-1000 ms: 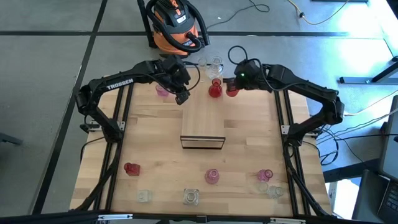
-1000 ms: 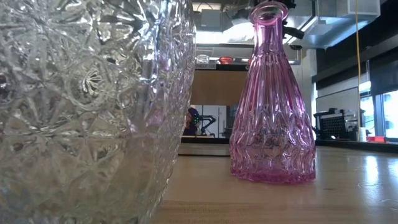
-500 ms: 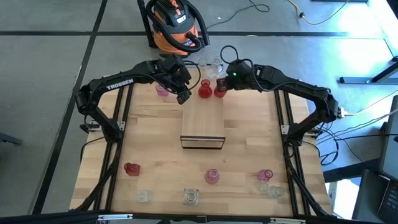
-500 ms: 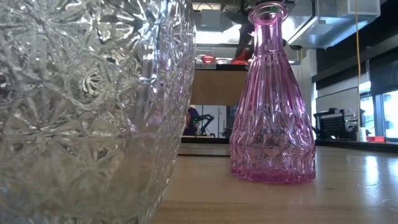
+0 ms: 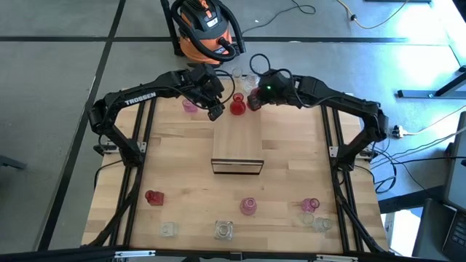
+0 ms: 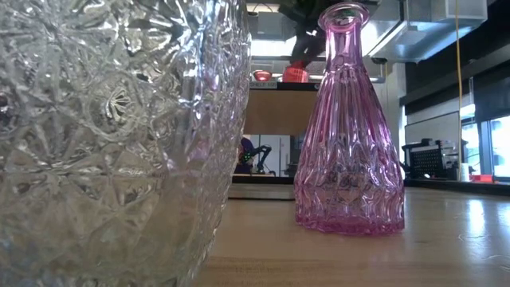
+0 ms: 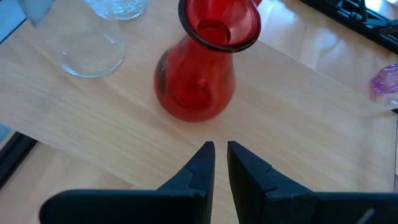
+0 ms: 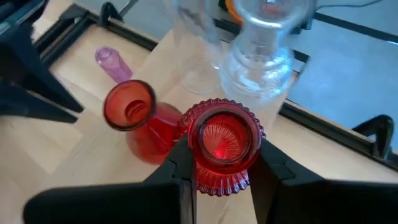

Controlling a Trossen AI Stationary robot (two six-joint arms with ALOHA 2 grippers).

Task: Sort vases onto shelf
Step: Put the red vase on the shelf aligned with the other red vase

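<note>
- While most of the vases wait along the table's near edge, the right gripper (image 8: 221,163) is over the far end of the shelf (image 5: 237,138), its fingers clamped on a ribbed red vase (image 8: 222,144).
- Right beside that load stands a round-bodied red vase (image 5: 237,105), upright on the light wood at the shelf's far end; the left wrist view shows it (image 7: 200,65) plainly resting on the plank.
- The left gripper (image 7: 220,158) hovers just short of that round red vase, fingers drawn nearly together and holding nothing.
- Clear glass vases (image 8: 264,46) sit grouped at the far end past the red ones; whether they rest on the shelf or on the table behind it is hard to tell.
- A pink vase (image 5: 190,107) stands on the table near the left arm, off the plank.
- Still to go, by the look of it: a red vase (image 5: 153,197), two pink ones (image 5: 249,207) (image 5: 311,205) and several clear ones (image 5: 223,231) in the front row.
- Judging the score: one red placed, a second about to land, and well over half the job remains.
</note>
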